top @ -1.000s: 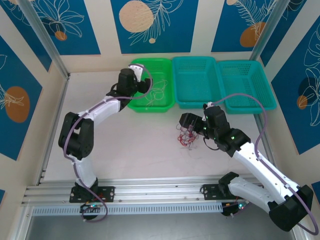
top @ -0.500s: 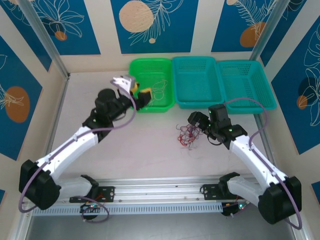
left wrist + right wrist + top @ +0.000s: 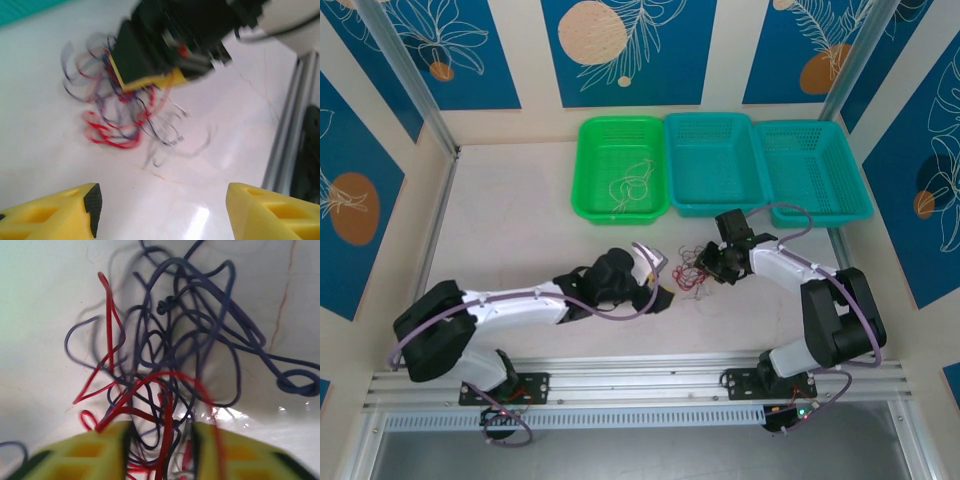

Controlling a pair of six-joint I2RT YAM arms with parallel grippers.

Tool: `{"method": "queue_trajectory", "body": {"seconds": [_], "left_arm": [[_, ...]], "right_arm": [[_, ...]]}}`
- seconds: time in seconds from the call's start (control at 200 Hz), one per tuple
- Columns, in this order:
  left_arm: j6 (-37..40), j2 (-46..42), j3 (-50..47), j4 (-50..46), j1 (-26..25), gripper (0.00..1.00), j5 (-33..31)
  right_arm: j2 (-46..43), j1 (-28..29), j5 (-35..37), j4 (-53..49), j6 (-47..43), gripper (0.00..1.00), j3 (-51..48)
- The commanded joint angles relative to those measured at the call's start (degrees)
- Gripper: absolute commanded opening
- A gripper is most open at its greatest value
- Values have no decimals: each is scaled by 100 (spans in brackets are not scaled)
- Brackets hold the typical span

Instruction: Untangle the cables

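Note:
The cables (image 3: 691, 272) lie as a palm-sized tangle of red and dark purple wires on the white table, right of centre. My right gripper (image 3: 704, 262) is down on the tangle's right side. In the right wrist view, its yellow fingers (image 3: 90, 455) stand a little apart, open, with red and purple strands (image 3: 165, 365) running between them. My left gripper (image 3: 658, 278) hangs above the table just left of the tangle, wide open and empty. The left wrist view shows its gripper (image 3: 160, 210) facing the tangle (image 3: 117, 117) and the right gripper (image 3: 165, 45). A few beige wires (image 3: 626, 188) lie in the green basket.
Three baskets stand in a row at the back: a green basket (image 3: 586, 170), a teal basket (image 3: 716, 205) and a second teal basket (image 3: 815, 212). An aluminium rail (image 3: 640, 380) runs along the near edge. This rail is close on the right in the left wrist view.
My left arm has swung from the green basket down and right, over the table beside the tangle. My right gripper has moved down and stays at the tangle.

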Motion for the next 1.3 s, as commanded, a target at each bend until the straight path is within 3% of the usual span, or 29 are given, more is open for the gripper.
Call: {"method": "queue_trajectory", "body": {"seconds": [0.0, 0.205, 0.32, 0.455, 0.565, 0.76, 0.93, 1.02, 1.295], "left_arm": [[-154, 289, 255, 81, -16, 67, 326], [179, 587, 320, 81, 98, 66, 326], [-274, 497, 51, 562, 453, 66, 681], [-1032, 252, -467, 1557, 785, 66, 1078], [-1555, 31, -829, 2383, 923, 66, 1287], [-1298, 257, -1156, 3837, 933, 67, 1870], [-771, 948, -1043, 4881, 896, 66, 1567], [-661, 1359, -776, 5353, 863, 66, 1706], [-816, 2235, -26, 5696, 767, 66, 1765]], "right_arm": [[26, 43, -118, 118, 18, 5, 34], [-429, -50, -581, 284, 872, 0, -160], [-931, -33, -692, 514, 1888, 0, -425], [-1623, -43, -604, 872, 2934, 0, -753], [-2110, -36, -246, 541, 3544, 0, -652], [-2693, -36, 320, -414, 4629, 0, -123], [-2712, -35, 298, -678, 4830, 0, 319], [-2702, -31, 228, -584, 4898, 0, 366], [-2688, 99, 291, -699, 4954, 0, 553]]}}
